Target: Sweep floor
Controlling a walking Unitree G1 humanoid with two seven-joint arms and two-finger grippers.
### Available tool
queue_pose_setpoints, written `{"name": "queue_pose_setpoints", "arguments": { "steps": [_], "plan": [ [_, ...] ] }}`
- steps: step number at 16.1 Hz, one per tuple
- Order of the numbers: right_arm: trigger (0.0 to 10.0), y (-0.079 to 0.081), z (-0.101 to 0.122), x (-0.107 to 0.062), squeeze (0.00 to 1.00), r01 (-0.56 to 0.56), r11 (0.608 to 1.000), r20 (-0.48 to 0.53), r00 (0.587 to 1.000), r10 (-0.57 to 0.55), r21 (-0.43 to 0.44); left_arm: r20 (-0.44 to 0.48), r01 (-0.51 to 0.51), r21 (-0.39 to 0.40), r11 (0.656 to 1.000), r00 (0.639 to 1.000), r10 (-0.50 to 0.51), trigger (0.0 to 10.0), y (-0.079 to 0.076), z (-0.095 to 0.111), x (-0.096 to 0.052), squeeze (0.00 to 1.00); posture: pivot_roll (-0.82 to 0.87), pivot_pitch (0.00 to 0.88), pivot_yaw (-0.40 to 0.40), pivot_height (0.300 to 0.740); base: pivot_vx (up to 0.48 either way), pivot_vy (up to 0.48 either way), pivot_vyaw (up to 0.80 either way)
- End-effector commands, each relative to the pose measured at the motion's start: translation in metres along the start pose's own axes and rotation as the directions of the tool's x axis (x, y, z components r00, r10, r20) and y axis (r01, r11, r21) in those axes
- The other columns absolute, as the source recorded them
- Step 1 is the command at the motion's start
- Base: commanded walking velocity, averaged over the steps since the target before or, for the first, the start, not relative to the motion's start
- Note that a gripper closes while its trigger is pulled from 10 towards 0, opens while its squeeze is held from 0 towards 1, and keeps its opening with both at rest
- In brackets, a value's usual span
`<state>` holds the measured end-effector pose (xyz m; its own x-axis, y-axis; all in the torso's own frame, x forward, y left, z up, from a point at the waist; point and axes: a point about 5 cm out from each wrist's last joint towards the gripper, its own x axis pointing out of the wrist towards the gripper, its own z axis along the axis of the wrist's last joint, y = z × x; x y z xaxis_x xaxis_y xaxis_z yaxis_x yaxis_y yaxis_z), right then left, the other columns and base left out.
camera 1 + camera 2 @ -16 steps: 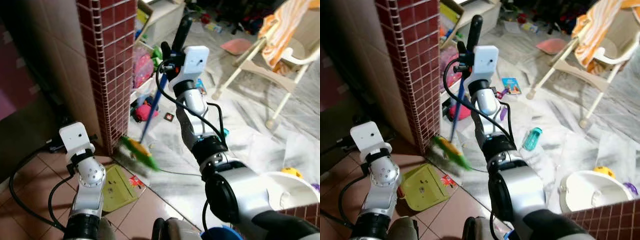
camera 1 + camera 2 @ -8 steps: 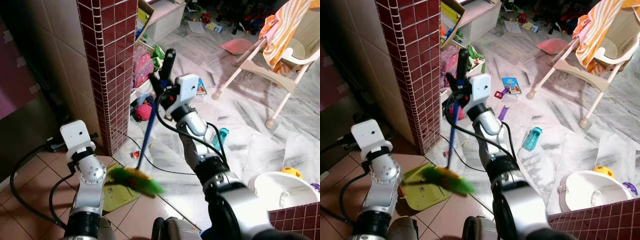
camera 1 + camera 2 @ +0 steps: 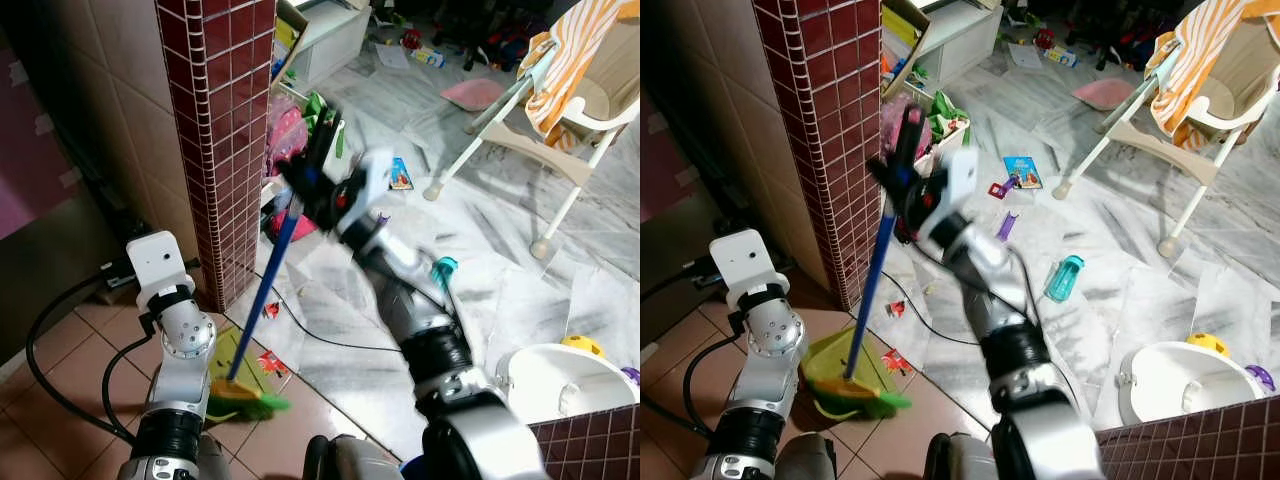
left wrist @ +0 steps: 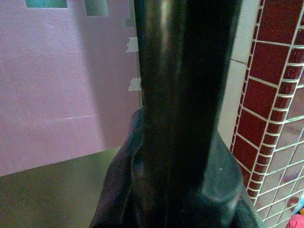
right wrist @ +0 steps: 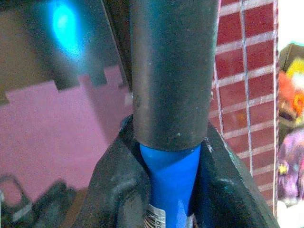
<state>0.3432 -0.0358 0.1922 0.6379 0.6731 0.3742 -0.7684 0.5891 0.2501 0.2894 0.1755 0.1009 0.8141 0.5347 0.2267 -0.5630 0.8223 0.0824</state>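
A: Right gripper (image 5: 168, 180)?
B: Clamped on the broom (image 3: 872, 283). In the right wrist view the blue shaft sits pinched between the two black fingers (image 5: 118, 190), with the black grip sleeve just past them.
A: Where's the broom head?
B: Green bristles (image 3: 248, 402) low on the brown tile floor (image 3: 70, 375), touching the yellow-green dustpan (image 3: 830, 372), just beside the left arm. Shaft tilts up from there to the gripper near the red-tiled pillar (image 3: 215, 130).
A: Left gripper (image 4: 183, 190)?
B: Closed around a thick black handle (image 4: 185, 85) that runs straight between its fingers; can't tell what it belongs to.
A: Other stuff?
B: Red scraps (image 3: 270, 360) beside the dustpan, teal bottle (image 3: 1065, 276) and white chair (image 3: 545, 130) on the marble further out.
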Motion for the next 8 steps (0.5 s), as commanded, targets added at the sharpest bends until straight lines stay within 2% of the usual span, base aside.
{"name": "queue_pose_setpoints", "arguments": {
  "steps": [1,3,4,8],
  "plan": [
    [10.0,-0.002,0.032,0.009,0.0,-0.005,1.0,0.121,0.993,0.007,-0.015,-0.014,0.042,0.006,0.999,0.999,-0.042,10.0,-0.009,-0.002,-0.004,0.0,0.01,0.115,-0.157,0.74,0.0,0.0,0.0],
    [10.0,-0.014,0.065,0.018,0.0,0.04,0.995,0.202,0.979,-0.022,-0.087,-0.014,0.049,0.005,0.999,0.999,-0.049,10.0,-0.01,-0.002,-0.004,0.0,0.01,0.116,-0.158,0.74,0.0,0.0,0.0],
    [10.0,-0.023,0.076,0.018,0.0,0.089,0.983,0.226,0.973,-0.05,-0.164,-0.014,0.05,0.004,0.999,0.999,-0.05,10.0,-0.01,-0.002,-0.005,0.0,0.01,0.119,-0.16,0.74,0.0,0.0,0.0],
    [10.0,-0.036,0.084,0.015,0.0,0.167,0.949,0.236,0.966,-0.104,-0.267,-0.02,0.046,0.004,0.999,0.999,-0.046,10.0,-0.008,-0.003,-0.009,0.0,0.03,0.136,-0.162,0.74,0.0,0.0,0.0]
  ]
}}
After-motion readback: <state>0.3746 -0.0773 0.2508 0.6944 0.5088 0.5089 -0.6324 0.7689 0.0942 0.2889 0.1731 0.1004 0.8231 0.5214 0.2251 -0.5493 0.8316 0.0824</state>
